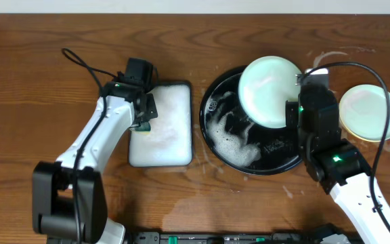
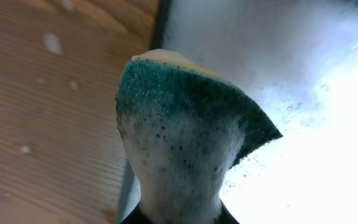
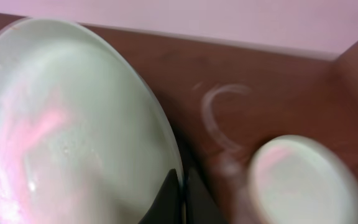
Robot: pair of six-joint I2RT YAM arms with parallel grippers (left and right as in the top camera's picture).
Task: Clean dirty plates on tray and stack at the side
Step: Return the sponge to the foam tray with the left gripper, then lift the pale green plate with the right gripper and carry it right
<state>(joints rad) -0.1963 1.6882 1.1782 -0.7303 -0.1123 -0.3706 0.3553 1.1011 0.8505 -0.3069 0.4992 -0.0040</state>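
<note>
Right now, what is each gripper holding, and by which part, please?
The left gripper holds the sponge by one end; the right gripper, the mint plate by its rim.

3 cameras are watching 1 table [image 1: 19, 81].
The overhead one is looking straight down from well above; the left wrist one is pressing in very near on a sponge [image 2: 179, 112] at the foam tray [image 2: 278, 62] edge; the right wrist one is looking slantwise across the table, near a plate [image 3: 73, 112], which the overhead one is also catching.
</note>
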